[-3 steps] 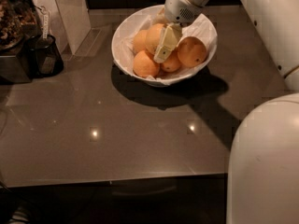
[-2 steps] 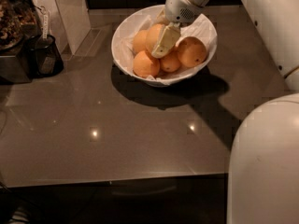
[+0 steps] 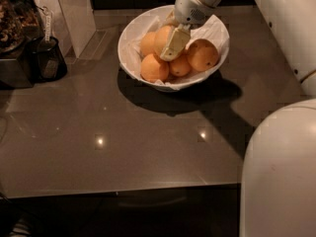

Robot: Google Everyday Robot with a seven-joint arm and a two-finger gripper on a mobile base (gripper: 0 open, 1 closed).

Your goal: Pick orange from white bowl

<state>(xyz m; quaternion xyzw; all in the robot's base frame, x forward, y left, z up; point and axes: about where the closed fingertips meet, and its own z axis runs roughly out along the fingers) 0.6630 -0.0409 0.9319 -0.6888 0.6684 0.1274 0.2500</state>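
- The robot's white body (image 3: 281, 181) fills 5 o'clock, cut off by the frame.
- The table (image 3: 123, 152) lies open from its near edge to mid-depth (only glare spots).
- At 12 o'clock, the white bowl (image 3: 129, 33) holds the orange (image 3: 159, 36). The gripper (image 3: 172, 47) lies against the orange; whether it grips cannot be told.
- Dark clutter (image 3: 47, 58) at 10 o'clock is indistinct.

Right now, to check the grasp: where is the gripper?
In the camera view, upper centre, the gripper reaches down into the white bowl at the table's far side, right at the orange.
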